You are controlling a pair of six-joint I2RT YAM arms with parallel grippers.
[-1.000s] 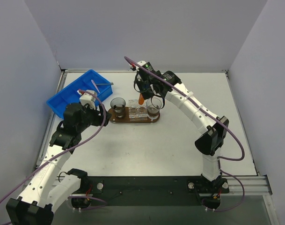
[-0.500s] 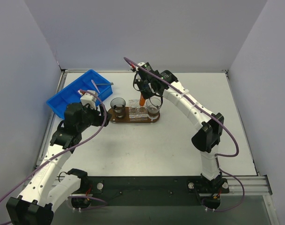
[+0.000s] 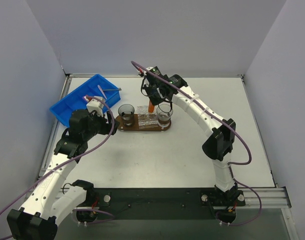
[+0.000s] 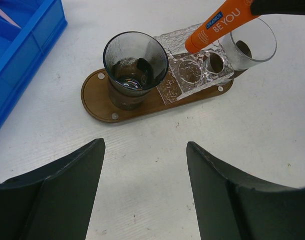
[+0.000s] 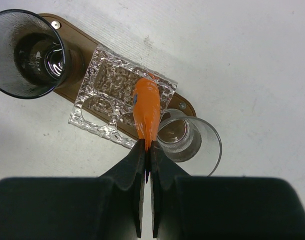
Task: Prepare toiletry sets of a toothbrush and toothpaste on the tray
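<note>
Found right claw (image 5: 146, 150) clenched on toothpaste (image 5: 146, 112) by the flat tail, cap end hanging down from the tips. Logged directly beneath that claw: clear holder (image 4: 187, 75) on tray (image 4: 142, 107), with one glass (image 4: 134, 55) off to one side of the tips and a second glass (image 4: 252, 40) just beside them on the other. Cannot tell whether the cap touches the holder or hangs clear above it. Noted left claw (image 4: 144, 150) released, jaws wide, holding nothing, hovering over bench (image 4: 242, 150) with tray just ahead of it and bin (image 4: 22, 60) off to its left. Judged as mid-placement of the tube. Risks from here: may miss a holder socket if lowered off-centre, being held tilted rather than plumb; may skid off the knobbly top and drop onto bench; may knock the near glass with a finger, given tight clearance beside the tips; may topple on letting go if seated shallow. No brush made out on tray.
</note>
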